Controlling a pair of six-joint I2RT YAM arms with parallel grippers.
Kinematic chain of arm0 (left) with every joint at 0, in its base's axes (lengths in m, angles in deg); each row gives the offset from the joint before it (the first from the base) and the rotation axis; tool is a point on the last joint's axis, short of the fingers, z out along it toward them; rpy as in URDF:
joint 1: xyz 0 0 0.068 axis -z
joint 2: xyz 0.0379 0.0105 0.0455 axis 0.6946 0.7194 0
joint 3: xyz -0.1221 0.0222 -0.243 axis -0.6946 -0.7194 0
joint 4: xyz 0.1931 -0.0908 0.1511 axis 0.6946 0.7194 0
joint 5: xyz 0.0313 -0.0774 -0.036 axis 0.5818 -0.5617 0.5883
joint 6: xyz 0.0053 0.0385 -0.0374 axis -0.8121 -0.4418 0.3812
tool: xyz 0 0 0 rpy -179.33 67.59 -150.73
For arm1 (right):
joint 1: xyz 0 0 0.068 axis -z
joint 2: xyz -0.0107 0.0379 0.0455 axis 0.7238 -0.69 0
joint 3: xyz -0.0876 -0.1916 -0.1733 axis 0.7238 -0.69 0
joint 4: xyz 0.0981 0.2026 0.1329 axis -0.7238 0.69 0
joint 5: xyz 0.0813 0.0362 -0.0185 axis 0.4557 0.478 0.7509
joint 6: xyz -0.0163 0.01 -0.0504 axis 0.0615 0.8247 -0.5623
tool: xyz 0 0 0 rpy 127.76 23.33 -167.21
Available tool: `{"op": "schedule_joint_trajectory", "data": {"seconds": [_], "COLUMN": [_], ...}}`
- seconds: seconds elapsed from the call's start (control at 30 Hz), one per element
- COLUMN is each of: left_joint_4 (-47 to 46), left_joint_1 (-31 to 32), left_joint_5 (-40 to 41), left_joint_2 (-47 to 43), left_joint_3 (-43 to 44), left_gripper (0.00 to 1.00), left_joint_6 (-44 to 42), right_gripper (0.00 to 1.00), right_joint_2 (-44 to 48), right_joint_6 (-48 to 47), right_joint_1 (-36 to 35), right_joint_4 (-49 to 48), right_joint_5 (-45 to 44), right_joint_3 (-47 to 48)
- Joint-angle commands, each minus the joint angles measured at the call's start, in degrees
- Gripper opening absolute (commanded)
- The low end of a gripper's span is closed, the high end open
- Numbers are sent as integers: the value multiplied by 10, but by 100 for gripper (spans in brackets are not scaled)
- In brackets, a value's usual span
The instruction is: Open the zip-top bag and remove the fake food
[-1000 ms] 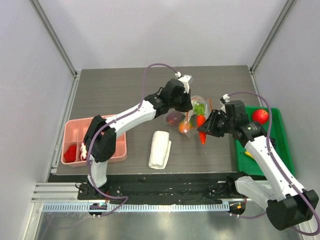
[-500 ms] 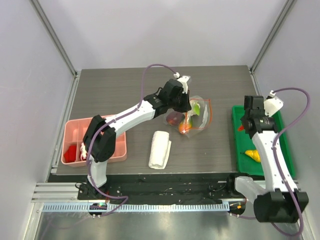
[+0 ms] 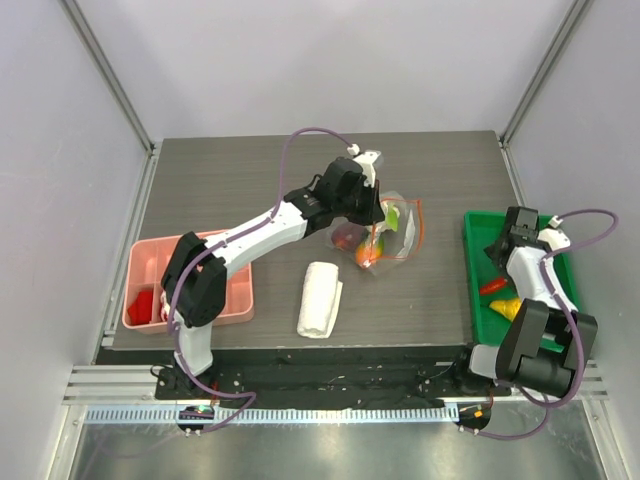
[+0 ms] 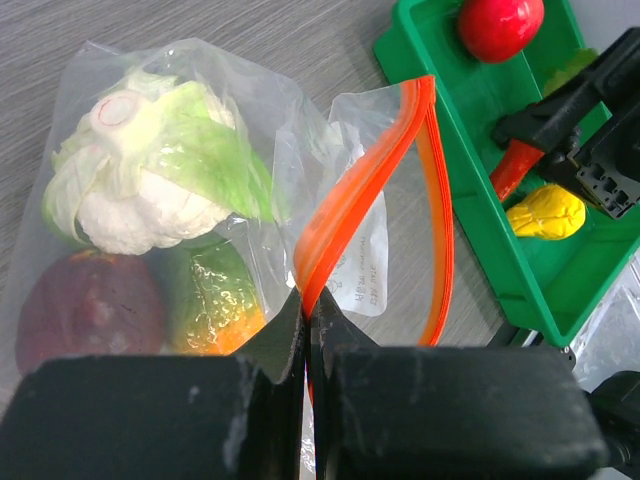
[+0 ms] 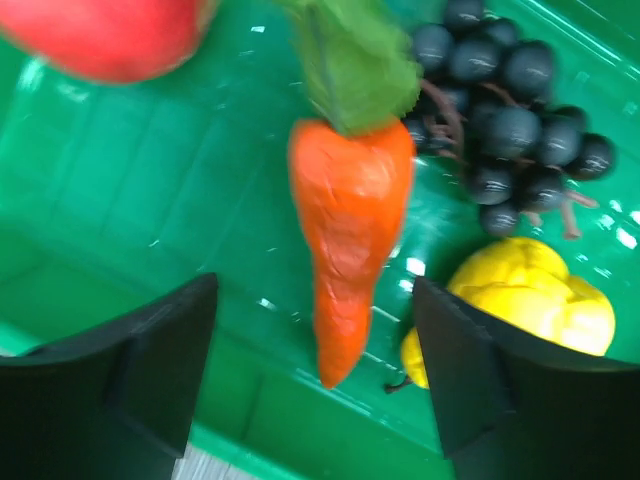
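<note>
The zip-top bag (image 3: 396,232) lies on the dark table (image 3: 250,170) slightly right of centre in the top view, with its mouth open toward the right of the frame. Its orange zip strip (image 4: 352,205) stands up as a parted loop. The fake food not yet removed sits in the closed end: a cauliflower-like piece (image 4: 140,175) at upper left of the left wrist view, a dark purple piece (image 4: 85,305) below it, and an orange-and-green piece (image 4: 210,300) beside that. The left gripper (image 4: 308,312) has its jaws pressed together on the near end of the zip strip, pinching the bag. At the far right of the top view, the right gripper (image 5: 315,345) hangs low over the green tray (image 5: 110,190) with jaws spread and nothing held. A carrot (image 5: 345,225) lies on the tray floor between the fingers, clear of both. Dark grapes (image 5: 510,120), a yellow piece (image 5: 530,310) and a red fruit (image 5: 100,30) lie around it. Probable faults from here:

- The thin pinch may slip off the strip, letting the mouth collapse.
- The right fingers may catch film together with a piece, dragging the whole bag.
- A low sideways exit from the tray may scatter the pieces deposited there.
</note>
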Motion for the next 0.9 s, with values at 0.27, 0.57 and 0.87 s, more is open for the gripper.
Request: {"op": "schedule_joint_trajectory", "data": {"seconds": [0.27, 0.57, 0.87], "left_joint_4": [-29, -31, -28], "left_joint_1": [2, 11, 22], "left_joint_5": [-20, -19, -3], "left_joint_2": [-35, -27, -35], "left_joint_3": [3, 2, 1], "left_gripper": [0, 0, 0], "left_joint_6": [8, 12, 14], "right_gripper": [84, 55, 40], "right_joint_2": [185, 182, 106], "right_joint_6": [-78, -104, -29], "right_joint_1": [-223, -435, -468], "right_joint_4": [18, 14, -118], "right_joint_5": [51, 136, 80], "right_joint_3": [47, 85, 55]}}
